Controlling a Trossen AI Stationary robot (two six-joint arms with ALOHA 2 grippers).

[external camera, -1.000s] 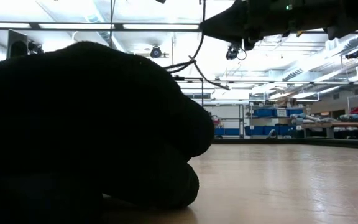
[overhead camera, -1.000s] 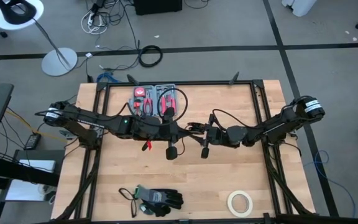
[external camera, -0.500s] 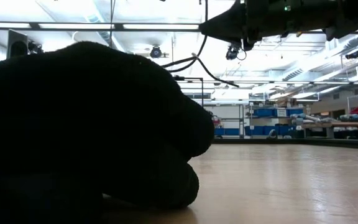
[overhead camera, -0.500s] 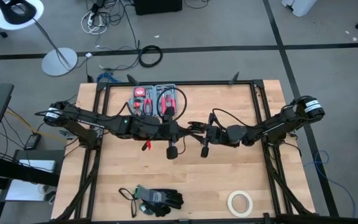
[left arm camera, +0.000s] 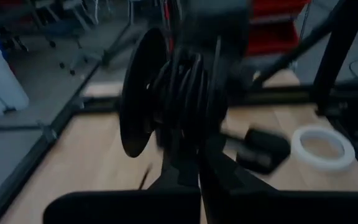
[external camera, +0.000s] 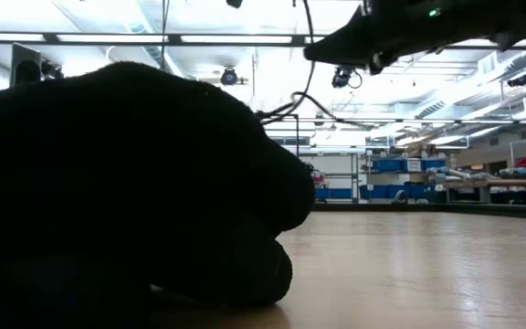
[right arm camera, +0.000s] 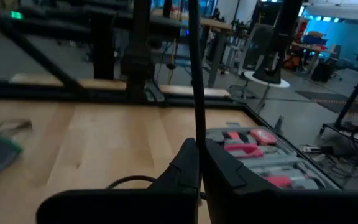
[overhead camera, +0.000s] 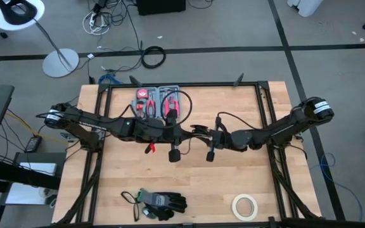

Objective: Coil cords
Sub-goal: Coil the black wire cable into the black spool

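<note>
The thin black cord is wound in a small round coil (left arm camera: 182,84) against a black disc (left arm camera: 137,93), high above the table's middle. My left gripper (left arm camera: 190,163) is shut on it and also shows in the high view (overhead camera: 184,132). A loose strand (right arm camera: 195,68) runs from the coil to my right gripper (right arm camera: 199,155), which is shut on it just right of the left one (overhead camera: 203,133). In the low view only my right arm passes high across the top (external camera: 409,27). My left gripper pinches the coil's near edge (left arm camera: 180,140) between its two fingers, and several turns of cord stand up from the fingertips. The coil is lifted clear of the table. My right gripper pinches a single strand of the cord (right arm camera: 196,134) between its fingertips. The strand rises straight and taut from the fingers, clear of the table.
An open tool case (overhead camera: 160,101) with red-handled tools lies behind the grippers. Black gloves (overhead camera: 160,202) lie near the front edge and fill the left of the low view (external camera: 126,183). A white tape roll (overhead camera: 244,206) sits front right. A black frame (overhead camera: 265,95) borders the table.
My right gripper has shut on the cord's loose strand beside the coil and has moved slightly away from my left gripper. The coil stays where it was in my left gripper.
</note>
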